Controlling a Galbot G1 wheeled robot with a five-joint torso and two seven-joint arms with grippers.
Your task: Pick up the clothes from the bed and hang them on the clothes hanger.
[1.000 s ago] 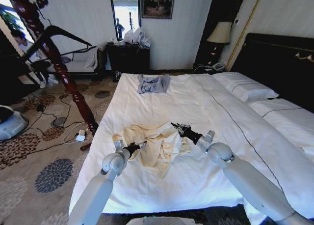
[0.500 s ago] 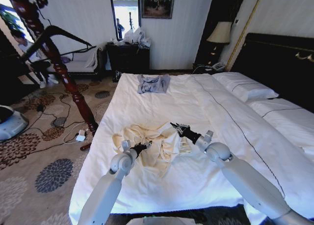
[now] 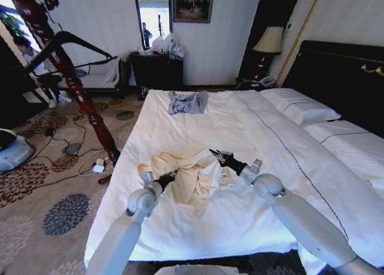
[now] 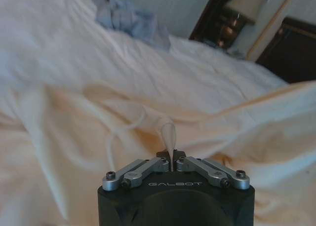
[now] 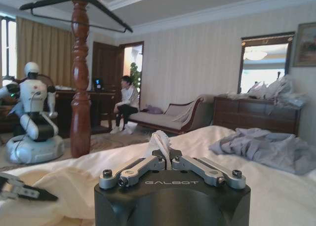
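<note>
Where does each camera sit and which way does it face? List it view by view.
Head: high, looking down the bed; both arms reach the cream shirt.
Left wrist: behind the left gripper, shut on a shirt fold, facing the lamp.
Right wrist: behind the right gripper, shut on shirt, facing the hanger.
Shared: grey garment appears in all three.

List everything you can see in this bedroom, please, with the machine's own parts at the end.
clothes: one, cream, crumpled on the bed's near part
bed: one, white duvet
grey-blue garment: one, at the bed's far edge
clothes hanger: one, black, atop the wooden post
wooden post: one, dark red, left of the bed
lamp: one, cream shade, by the headboard
left gripper: shut on the clothes' left part
right gripper: shut on a pinch of the clothes' right part
</note>
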